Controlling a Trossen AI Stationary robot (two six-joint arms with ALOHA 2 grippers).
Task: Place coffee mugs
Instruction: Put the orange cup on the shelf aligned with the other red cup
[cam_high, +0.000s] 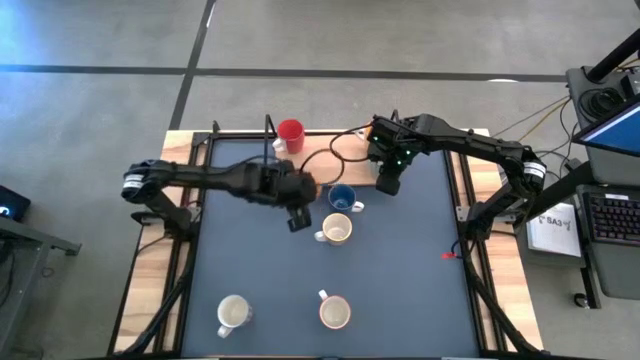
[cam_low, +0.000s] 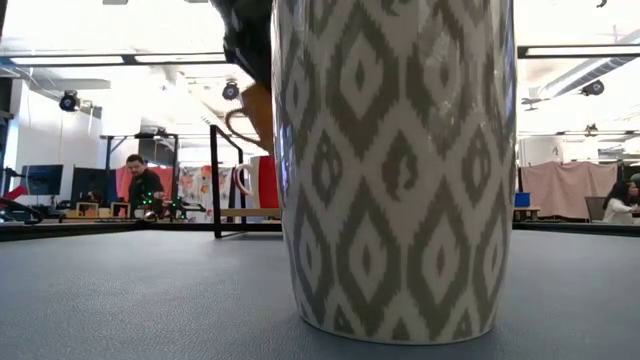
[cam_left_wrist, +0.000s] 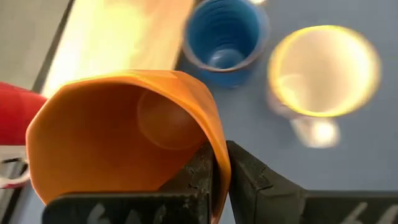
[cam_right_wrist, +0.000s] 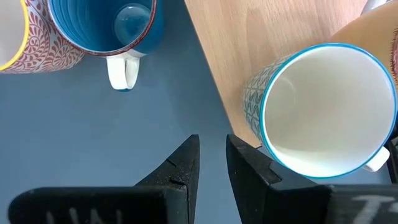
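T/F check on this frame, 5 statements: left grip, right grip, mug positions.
1. The left gripper is shut on the orange mug. True: its fingers pinch the mug's rim.
2. The right gripper holds the blue mug. False: nothing sits between its fingers; the blue mug stands apart on the mat.
3. The red mug stands on the wooden strip at the table's far edge. True.
4. The blue mug lies on its side. False: it stands upright, mouth up.
5. A patterned mug stands right before the low camera. True.
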